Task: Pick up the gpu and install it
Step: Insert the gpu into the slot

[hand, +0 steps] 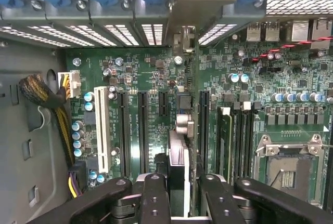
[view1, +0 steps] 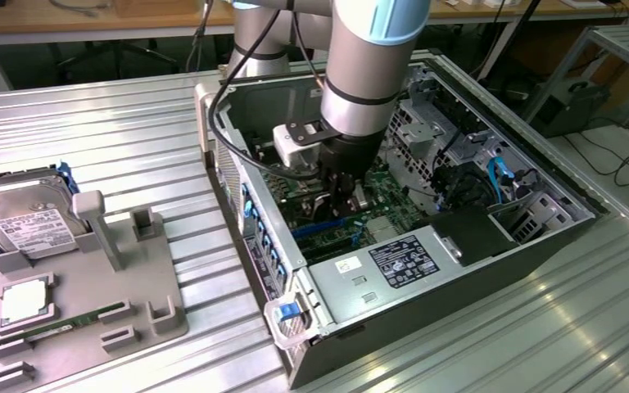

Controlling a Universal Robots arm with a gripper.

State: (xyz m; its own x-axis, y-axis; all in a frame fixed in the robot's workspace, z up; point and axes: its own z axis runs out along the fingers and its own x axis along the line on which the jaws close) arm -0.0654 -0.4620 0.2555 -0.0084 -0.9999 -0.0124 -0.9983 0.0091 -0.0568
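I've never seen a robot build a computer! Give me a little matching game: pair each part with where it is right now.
Things:
1 gpu
2 hard drive
3 memory stick
4 white slot

Places:
A on the motherboard
B propped up in the grey holder
C clamped in the gripper
D lying flat in the grey holder

Pairs: 1-C, 2-B, 3-D, 4-A

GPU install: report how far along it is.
Done: the gpu is picked up and carried into the open case. In hand: the gripper clamps it edge-on above the motherboard slots. Left: it does not look fully seated.
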